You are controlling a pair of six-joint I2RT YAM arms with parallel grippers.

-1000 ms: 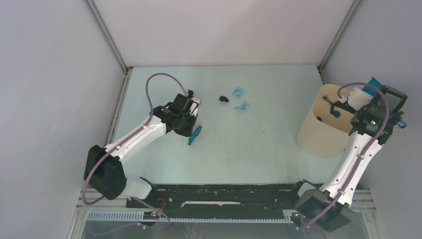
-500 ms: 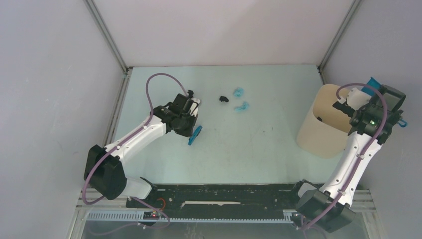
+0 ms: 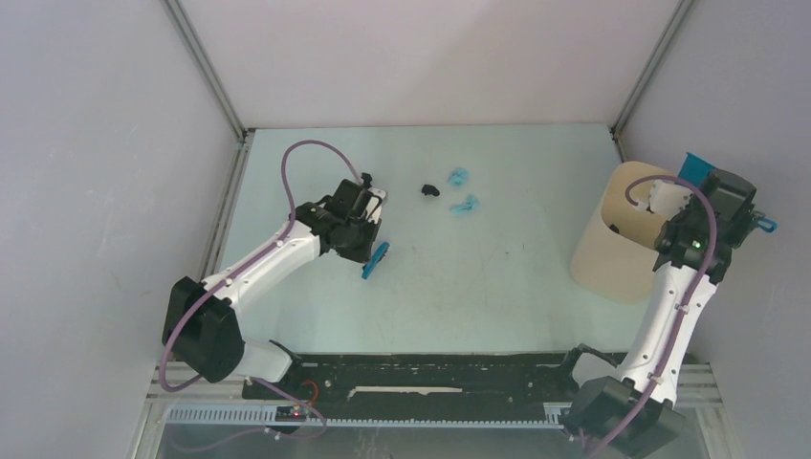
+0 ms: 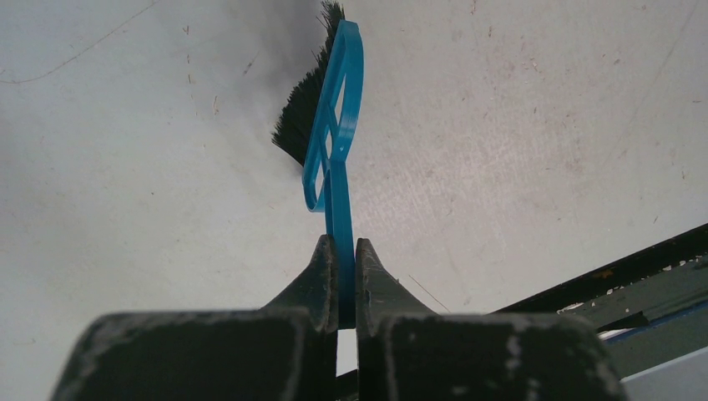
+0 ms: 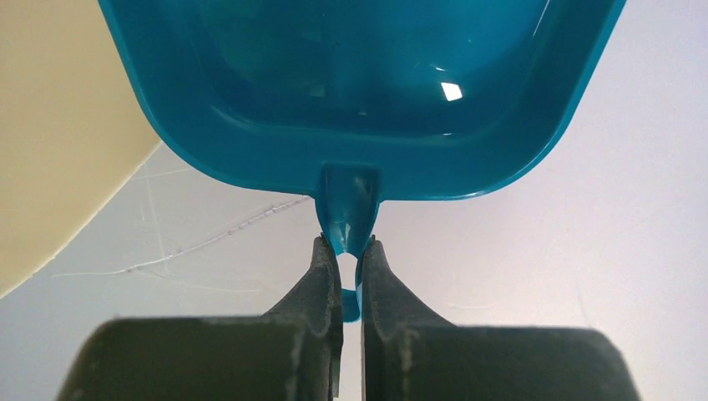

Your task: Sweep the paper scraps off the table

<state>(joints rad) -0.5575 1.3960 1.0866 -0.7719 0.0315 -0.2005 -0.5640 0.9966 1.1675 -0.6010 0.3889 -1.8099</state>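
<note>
I'm looking at a pale mint counter (image 3: 478,277) boxed in by grey walls (image 3: 411,57). The paper scraps (image 3: 466,204) are sitting toward the back, and only the top cam is showing them. On the wrist cams, the left end effector (image 4: 340,247) is clamping the brush (image 4: 334,125) handle, and the right end effector (image 5: 344,247) is pinching the dustpan (image 5: 359,83) tab by the bin (image 3: 617,253).
</note>
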